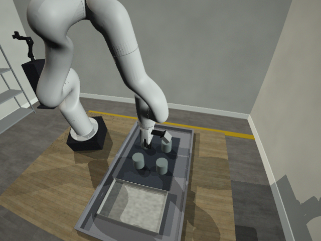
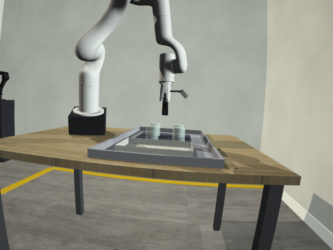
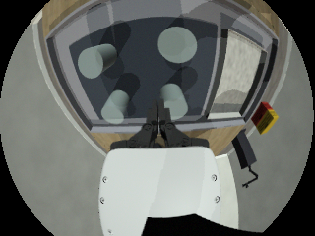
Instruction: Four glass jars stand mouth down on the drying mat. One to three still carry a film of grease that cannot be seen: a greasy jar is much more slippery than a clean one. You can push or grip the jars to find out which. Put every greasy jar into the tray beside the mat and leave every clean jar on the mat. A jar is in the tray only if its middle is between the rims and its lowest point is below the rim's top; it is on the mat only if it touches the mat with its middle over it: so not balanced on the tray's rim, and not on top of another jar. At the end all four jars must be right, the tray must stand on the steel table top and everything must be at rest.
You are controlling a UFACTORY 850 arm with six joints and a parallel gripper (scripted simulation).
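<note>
Several pale glass jars stand mouth down on the dark drying mat (image 1: 145, 180) (image 3: 141, 39). In the top view three show: a front left jar (image 1: 138, 160), a front right jar (image 1: 161, 165) and a back right jar (image 1: 166, 145); another is hidden behind my gripper. The wrist view shows jars as a far pair (image 3: 94, 61) (image 3: 177, 43) and a near pair (image 3: 118, 105) (image 3: 172, 97). My gripper (image 1: 147, 146) (image 2: 164, 111) (image 3: 158, 107) is shut and empty, hanging well above the mat's back part, clear of the jars (image 2: 154, 130) (image 2: 178, 131). The tray (image 1: 103, 199) (image 2: 161, 141) (image 3: 239, 59) beside the mat holds nothing.
Mat and tray lie on a steel table top with a raised rim (image 1: 193, 145) (image 2: 155, 158), set on a wooden table (image 1: 212, 181). The arm's black base (image 1: 87, 134) (image 2: 86, 121) stands at the back left. A shelf (image 1: 10, 93) stands off the table.
</note>
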